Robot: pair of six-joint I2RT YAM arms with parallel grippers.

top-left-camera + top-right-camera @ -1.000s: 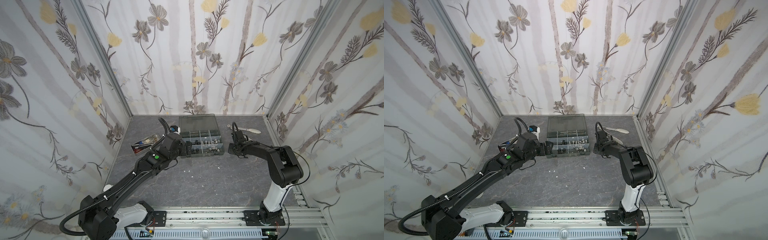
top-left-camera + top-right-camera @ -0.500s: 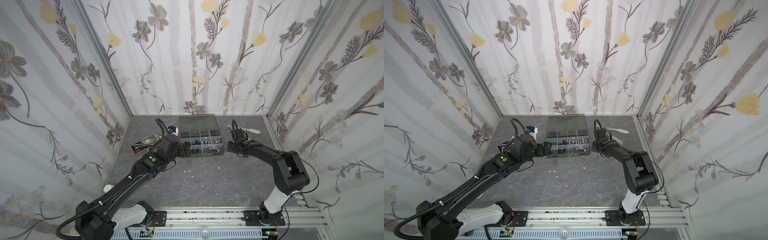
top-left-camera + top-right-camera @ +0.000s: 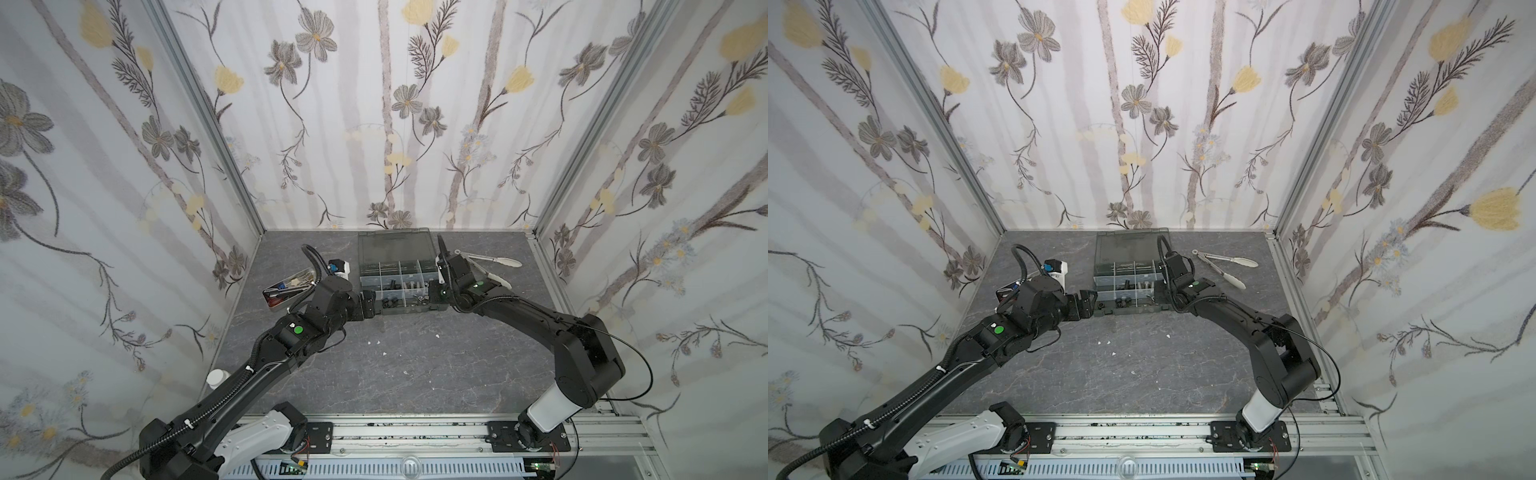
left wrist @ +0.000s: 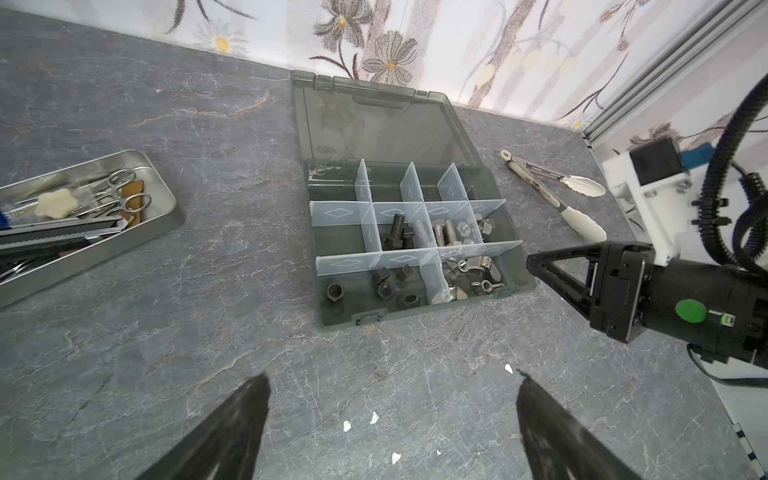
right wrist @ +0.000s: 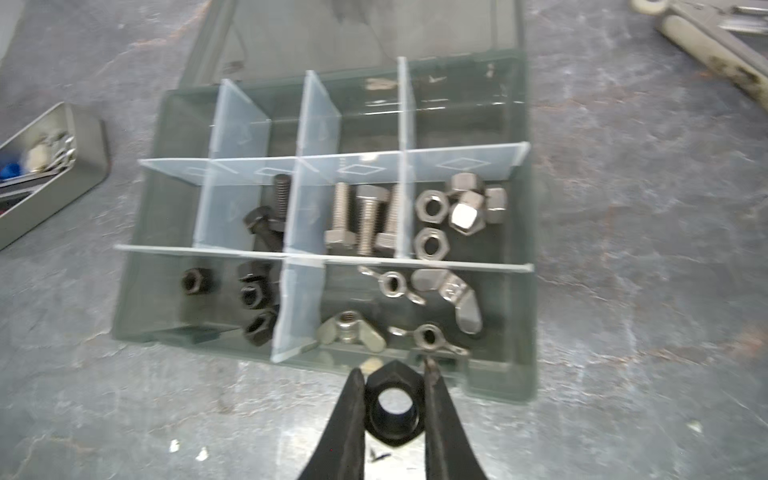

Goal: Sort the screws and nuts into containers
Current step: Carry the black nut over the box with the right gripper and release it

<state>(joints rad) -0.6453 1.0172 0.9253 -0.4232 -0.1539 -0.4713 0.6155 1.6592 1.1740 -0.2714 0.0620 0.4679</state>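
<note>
1. Two black arms reach across a grey marbled bench (image 3: 415, 374): the left arm (image 3: 266, 357) and the right arm (image 3: 536, 318).
2. Between them we see an open organizer box (image 4: 415, 315), its lid (image 4: 374, 124) laid flat behind it. A metal tray (image 4: 164, 216) of tools, cut off at the frame edge, sits on the left arm's side, and tongs (image 4: 557, 195) lie on the right arm's side.
3. The left jaws stand released and empty over bare bench, short of the box.
4. The right jaws are clenched on a black nut (image 5: 394, 409), pinching its flats, just before the box's front wall and facing the silver wing nuts (image 5: 461, 299).
5. We judge it belongs with the black nuts (image 5: 251, 295) beyond the divider (image 5: 297, 307). The jaws should shift sideways past the divider, go low, then let go so the nut cannot bounce.
6. Blur in the right wrist view hides the nut's height over the wall. Back-row contents are unclear, and in both top views the nut is too small to find.
</note>
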